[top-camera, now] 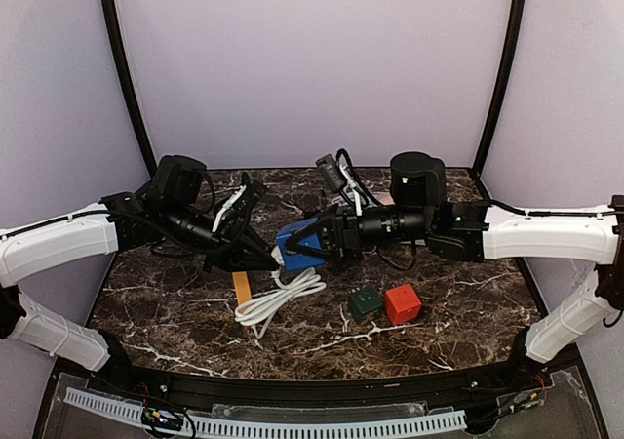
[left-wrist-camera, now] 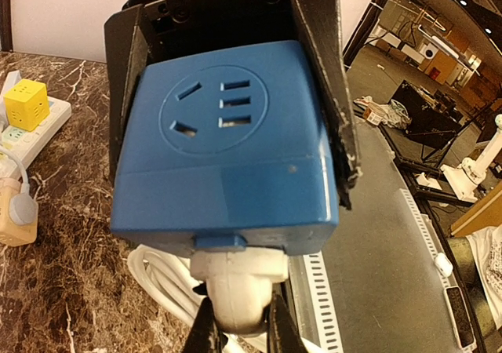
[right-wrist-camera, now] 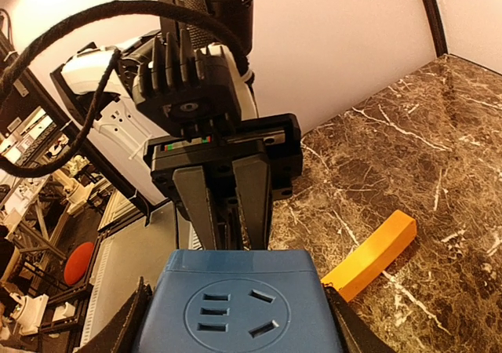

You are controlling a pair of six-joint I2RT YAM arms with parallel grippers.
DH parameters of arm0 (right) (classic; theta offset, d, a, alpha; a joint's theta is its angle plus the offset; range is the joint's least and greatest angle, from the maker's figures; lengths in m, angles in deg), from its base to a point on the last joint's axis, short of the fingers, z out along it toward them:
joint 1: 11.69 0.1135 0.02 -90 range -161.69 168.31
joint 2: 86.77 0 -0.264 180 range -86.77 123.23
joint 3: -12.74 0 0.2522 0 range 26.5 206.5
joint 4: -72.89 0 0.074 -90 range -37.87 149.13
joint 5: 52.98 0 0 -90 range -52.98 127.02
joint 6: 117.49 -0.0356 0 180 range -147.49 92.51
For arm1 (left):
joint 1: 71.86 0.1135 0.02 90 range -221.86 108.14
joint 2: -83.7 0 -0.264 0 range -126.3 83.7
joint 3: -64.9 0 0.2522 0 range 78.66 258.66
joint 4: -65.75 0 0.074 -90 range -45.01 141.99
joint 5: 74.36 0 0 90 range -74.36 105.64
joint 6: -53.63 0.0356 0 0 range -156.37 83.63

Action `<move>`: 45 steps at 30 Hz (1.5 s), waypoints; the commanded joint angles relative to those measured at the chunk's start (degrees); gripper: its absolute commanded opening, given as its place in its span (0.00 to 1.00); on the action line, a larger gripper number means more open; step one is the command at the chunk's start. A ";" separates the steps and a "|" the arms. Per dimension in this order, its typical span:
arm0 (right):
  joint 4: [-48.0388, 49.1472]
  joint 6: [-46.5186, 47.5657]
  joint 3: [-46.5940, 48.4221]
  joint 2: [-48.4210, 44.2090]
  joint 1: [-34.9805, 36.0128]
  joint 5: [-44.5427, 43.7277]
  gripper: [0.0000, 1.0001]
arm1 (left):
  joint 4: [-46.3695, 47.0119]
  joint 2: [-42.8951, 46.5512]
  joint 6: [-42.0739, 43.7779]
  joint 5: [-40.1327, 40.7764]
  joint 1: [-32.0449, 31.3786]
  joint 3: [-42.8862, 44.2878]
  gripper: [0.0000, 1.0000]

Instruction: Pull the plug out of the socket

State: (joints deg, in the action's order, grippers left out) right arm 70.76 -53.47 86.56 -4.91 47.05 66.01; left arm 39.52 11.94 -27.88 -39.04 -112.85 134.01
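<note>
Both arms meet over the middle of the dark marble table (top-camera: pixel 468 293), wrists facing each other.

Right gripper (top-camera: pixel 307 244): jaws part-spread and clamped on the blue socket cube (left-wrist-camera: pixel 227 157). In the left wrist view its black fingers (left-wrist-camera: pixel 329 94) press on two opposite side walls of the cube. The cube is held off the tabletop, with one outlet face turned toward each wrist camera.

Left gripper (left-wrist-camera: pixel 239 331): jaws nearly pressed together, pinching the white plug (left-wrist-camera: pixel 239 278) by its body just below the cube. The fingertips sit on either side of the plug.

Plug state: seated against the cube's lower face in the left wrist view, no gap visible between plug and cube — not yet pulled free.

White cable (top-camera: pixel 278 300) runs down from the plug and lies in a loose coil on the table below the two grippers. Orange block (top-camera: pixel 241 286) lies flat just left of the coil, also visible past the cube in the right wrist view.

Green cube (top-camera: pixel 365 304) and red cube (top-camera: pixel 402 303) stand side by side on the marble right of the coil, apart from both grippers.

Left wrist view, far left edge: a yellow cube (left-wrist-camera: pixel 25 104) sits on a white power strip (left-wrist-camera: pixel 35 129) — well away from the blue cube.
</note>
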 commanded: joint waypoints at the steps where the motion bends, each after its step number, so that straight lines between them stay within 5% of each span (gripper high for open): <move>1: 4.00 -0.26 -1.09 -0.69 -0.03 11.52 0.00 | 3.41 2.78 0.44 -2.06 0.86 0.15 0.00; 12: 1.19 1.45 0.63 0.05 0.59 16.33 0.00 | 4.71 2.51 -0.77 -3.33 1.48 -0.03 0.01; 34: -7.35 -2.29 -0.62 -3.74 0.57 -18.57 0.00 | 4.56 1.91 -0.50 -2.98 1.62 -0.08 0.01; 45: -8.34 -2.40 -1.03 -4.72 0.37 -21.10 0.00 | 4.38 2.12 -0.41 -2.76 1.64 -0.07 0.01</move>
State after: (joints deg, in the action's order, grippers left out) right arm 68.43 -54.28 86.12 -7.75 49.08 54.45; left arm 42.63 12.05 -29.14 -39.96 -111.87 134.01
